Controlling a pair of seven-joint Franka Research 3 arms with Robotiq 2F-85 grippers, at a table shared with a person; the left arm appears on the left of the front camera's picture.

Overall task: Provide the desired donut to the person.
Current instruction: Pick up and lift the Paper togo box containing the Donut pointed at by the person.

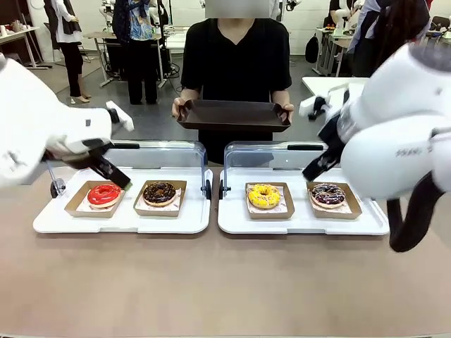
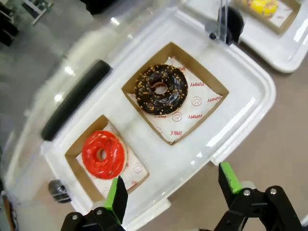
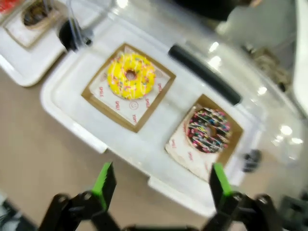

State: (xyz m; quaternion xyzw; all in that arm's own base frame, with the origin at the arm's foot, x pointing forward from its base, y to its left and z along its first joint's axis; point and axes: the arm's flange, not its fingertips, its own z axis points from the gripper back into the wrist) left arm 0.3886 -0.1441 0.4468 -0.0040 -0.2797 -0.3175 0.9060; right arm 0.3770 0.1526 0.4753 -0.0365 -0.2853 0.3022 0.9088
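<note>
The person [image 1: 236, 56] stands at the far side holding out a dark brown tray [image 1: 232, 116] with both hands. Four donuts lie in brown paper boxes: a red one [image 1: 104, 194], a chocolate one with nut crumbs [image 1: 160, 193], a yellow one [image 1: 263, 196] and a dark one with sprinkles [image 1: 328, 194]. My left gripper [image 2: 172, 179] hovers open above the near edge of the left case, between the red donut [image 2: 103, 154] and the chocolate donut [image 2: 161, 89]. Open too, my right gripper [image 3: 162, 174] hangs over the right case, short of the yellow donut [image 3: 131, 76] and the sprinkled donut [image 3: 208, 130].
Two white display cases [image 1: 123, 220] [image 1: 303, 222] sit side by side mid-table, their clear lids [image 1: 158, 153] tipped open toward the person. Bare brown tabletop [image 1: 211, 282] stretches in front of them. Other people and tables stand in the background.
</note>
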